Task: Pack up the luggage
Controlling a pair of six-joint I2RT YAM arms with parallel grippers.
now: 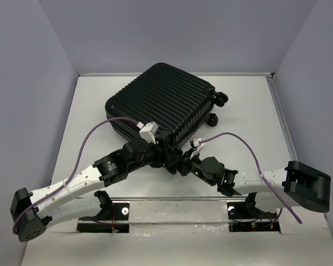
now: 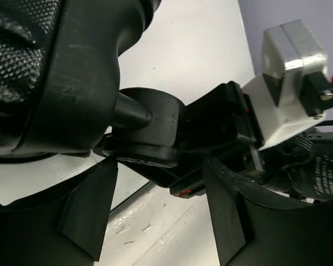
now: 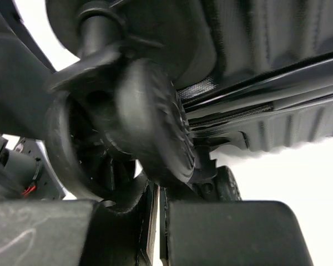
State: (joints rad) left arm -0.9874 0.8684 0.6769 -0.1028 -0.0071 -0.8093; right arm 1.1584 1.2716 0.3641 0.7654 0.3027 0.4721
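Observation:
The luggage (image 1: 161, 102) is a black ribbed hard-shell suitcase lying shut on the white table, with two caster wheels (image 1: 217, 100) at its right end. Both grippers meet at its near corner. My left gripper (image 1: 167, 157) stands open there. In the left wrist view its fingers (image 2: 89, 221) are spread wide over bare table, just below a caster wheel (image 2: 150, 130) and the suitcase shell (image 2: 44, 72). My right gripper (image 1: 183, 166) is shut. In the right wrist view its jaws (image 3: 162, 221) are pressed together right under a caster wheel (image 3: 150, 127) and the ribbed shell (image 3: 266, 55).
Grey walls close the table (image 1: 250, 111) in on the left, back and right. Purple cables (image 1: 91, 138) arch over both arms. The arm bases (image 1: 108, 208) sit on a taped strip at the near edge. The right arm's wrist camera block (image 2: 291, 66) is close beside my left fingers.

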